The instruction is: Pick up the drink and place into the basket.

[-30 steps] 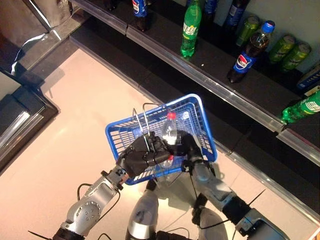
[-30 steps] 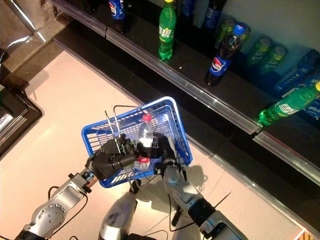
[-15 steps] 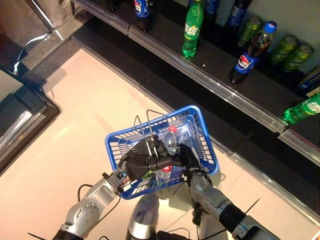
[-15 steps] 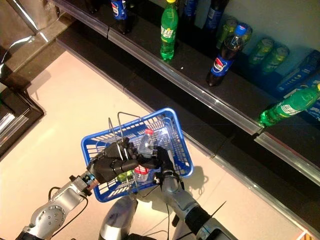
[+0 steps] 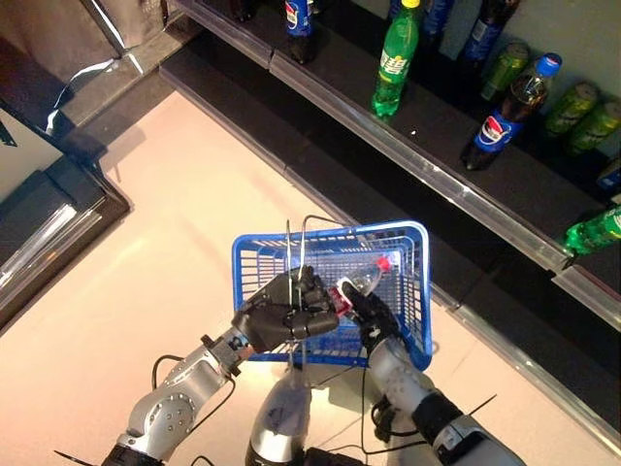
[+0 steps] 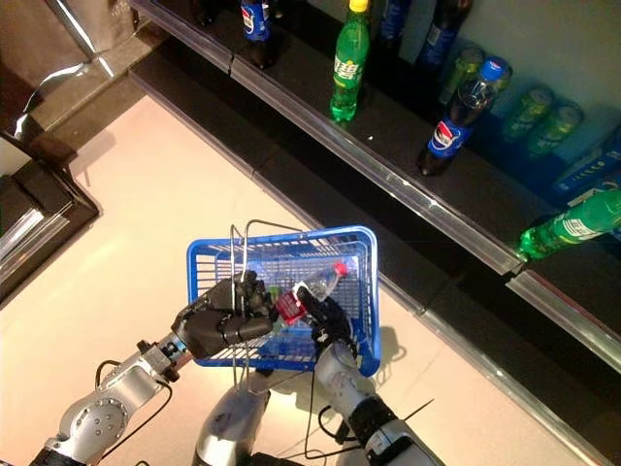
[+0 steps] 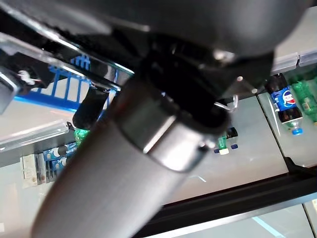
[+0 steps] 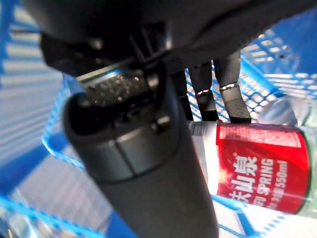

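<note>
Inside the blue basket (image 5: 408,254), the right hand (image 5: 364,306) grips a clear bottle (image 5: 357,284) tilted cap-forward, while the left hand (image 5: 281,316) clasps the wire handles (image 5: 295,254).

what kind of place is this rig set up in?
Probably a shop aisle or a mock one: low dark shelves stocked with soda bottles and cans, and a blue wire shopping basket over a pale floor.
</note>
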Controlling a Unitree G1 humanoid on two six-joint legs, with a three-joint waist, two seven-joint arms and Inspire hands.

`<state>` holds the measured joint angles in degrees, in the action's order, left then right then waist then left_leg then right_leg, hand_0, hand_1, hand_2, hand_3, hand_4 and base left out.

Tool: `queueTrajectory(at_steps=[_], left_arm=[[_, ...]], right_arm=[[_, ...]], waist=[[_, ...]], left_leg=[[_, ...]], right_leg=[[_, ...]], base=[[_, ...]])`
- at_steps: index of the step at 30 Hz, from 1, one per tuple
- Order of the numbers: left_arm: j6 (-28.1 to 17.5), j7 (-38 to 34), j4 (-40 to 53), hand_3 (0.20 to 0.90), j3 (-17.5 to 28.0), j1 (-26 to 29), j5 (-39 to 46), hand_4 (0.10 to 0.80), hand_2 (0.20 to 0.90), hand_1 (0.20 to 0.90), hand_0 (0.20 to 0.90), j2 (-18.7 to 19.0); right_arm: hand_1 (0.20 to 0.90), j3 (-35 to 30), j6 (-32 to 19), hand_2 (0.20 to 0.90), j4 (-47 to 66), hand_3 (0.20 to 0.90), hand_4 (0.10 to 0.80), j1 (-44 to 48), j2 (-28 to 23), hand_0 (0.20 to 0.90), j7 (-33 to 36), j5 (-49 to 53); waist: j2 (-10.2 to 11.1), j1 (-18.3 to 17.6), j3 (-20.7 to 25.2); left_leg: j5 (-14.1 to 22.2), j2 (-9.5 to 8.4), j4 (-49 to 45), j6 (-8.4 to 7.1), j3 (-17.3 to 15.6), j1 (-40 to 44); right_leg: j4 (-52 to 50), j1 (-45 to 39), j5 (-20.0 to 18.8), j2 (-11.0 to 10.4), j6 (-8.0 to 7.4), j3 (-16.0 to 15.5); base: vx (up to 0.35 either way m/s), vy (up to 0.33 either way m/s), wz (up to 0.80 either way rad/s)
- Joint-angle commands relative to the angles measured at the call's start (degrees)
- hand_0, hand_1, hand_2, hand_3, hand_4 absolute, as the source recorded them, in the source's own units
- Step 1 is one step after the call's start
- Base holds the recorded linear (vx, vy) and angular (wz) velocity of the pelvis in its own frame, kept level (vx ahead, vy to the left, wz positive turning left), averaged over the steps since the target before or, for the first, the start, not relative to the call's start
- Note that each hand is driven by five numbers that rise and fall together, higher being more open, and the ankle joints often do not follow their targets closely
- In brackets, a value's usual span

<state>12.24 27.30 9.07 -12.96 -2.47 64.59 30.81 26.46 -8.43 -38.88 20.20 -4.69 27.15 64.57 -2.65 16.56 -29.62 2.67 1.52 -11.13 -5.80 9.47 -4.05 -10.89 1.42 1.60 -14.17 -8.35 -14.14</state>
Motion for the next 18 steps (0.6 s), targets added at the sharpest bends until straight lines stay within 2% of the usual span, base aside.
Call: queueTrajectory(at_steps=[1, 9, 15, 16, 17, 18], left_arm=[[-6.1, 10.54, 21.07, 0.2, 1.08, 6.48, 6.26, 0.1, 0.3, 0.3, 0.3, -3.61], [-5.26, 9.72, 21.69, 0.2, 0.36, 7.75, 6.96, 0.1, 0.3, 0.3, 0.3, -2.8], [-4.54, 8.57, 21.81, 0.2, -0.06, 8.72, 7.54, 0.1, 0.3, 0.3, 0.3, -2.38], [-4.25, 7.52, 21.97, 0.2, -0.24, 8.89, 7.69, 0.1, 0.3, 0.3, 0.3, -2.22], [-4.13, 7.1, 21.98, 0.2, -0.28, 8.95, 7.81, 0.1, 0.3, 0.3, 0.3, -2.14], [-3.83, 6.28, 21.72, 0.2, -0.61, 9.1, 8.08, 0.1, 0.3, 0.3, 0.3, -2.19]], right_arm=[[0.3, -0.89, -4.9, 0.3, 0.76, 0.2, 0.1, 3.98, 5.31, 0.3, -4.73, 3.87], [0.3, -5.77, -6.91, 0.3, -4.15, 0.2, 0.1, 7.11, 5.53, 0.3, -3.72, 8.48], [0.3, -7.63, -4.59, 0.3, -7.44, 0.2, 0.1, 8.26, 4.92, 0.3, -2.86, 7.89], [0.502, -7.82, -4.08, 0.502, -8.51, 0.436, 0.336, 8.18, 4.49, 0.502, -3.12, 7.75], [0.578, -7.89, -3.88, 0.578, -8.81, 0.524, 0.424, 8.18, 4.36, 0.578, -3.28, 7.84], [0.796, -7.96, -3.46, 0.796, -9.62, 0.779, 0.679, 8.21, 4.19, 0.796, -3.47, 7.78]], waist=[[-0.48, 0.54, 9.36], [-0.19, 1.45, 10.05], [-0.04, 1.83, 10.48], [0.01, 1.92, 10.56], [0.02, 1.93, 10.58], [0.15, 1.94, 10.65]], left_leg=[[-1.13, 1.11, -5.38, 1.59, -1.48, -5.17], [-1.17, 1.03, -5.34, 1.71, -1.24, -4.95], [-1.21, 1.05, -5.54, 1.81, -1.06, -4.97], [-1.18, 1.03, -5.68, 1.83, -1.01, -5.03], [-1.16, 1.03, -5.7, 1.84, -1.0, -5.02], [-1.1, 1.04, -5.76, 1.89, -0.91, -4.98]], right_leg=[[-1.12, -3.2, 1.05, -0.64, 3.24, -1.96], [-0.93, -3.8, 0.79, -0.6, 3.01, -2.41], [-0.8, -4.12, 0.53, -0.67, 2.88, -2.7], [-0.81, -4.14, 0.47, -0.71, 2.82, -2.73], [-0.8, -4.16, 0.46, -0.71, 2.8, -2.74], [-0.83, -4.17, 0.46, -0.71, 2.74, -2.7]], base=[[0.044, -0.002, 0.06], [0.039, -0.005, 0.07], [0.031, -0.002, 0.01], [0.034, -0.008, 0.01], [0.046, -0.015, 0.01], [0.033, -0.013, 0.02]])
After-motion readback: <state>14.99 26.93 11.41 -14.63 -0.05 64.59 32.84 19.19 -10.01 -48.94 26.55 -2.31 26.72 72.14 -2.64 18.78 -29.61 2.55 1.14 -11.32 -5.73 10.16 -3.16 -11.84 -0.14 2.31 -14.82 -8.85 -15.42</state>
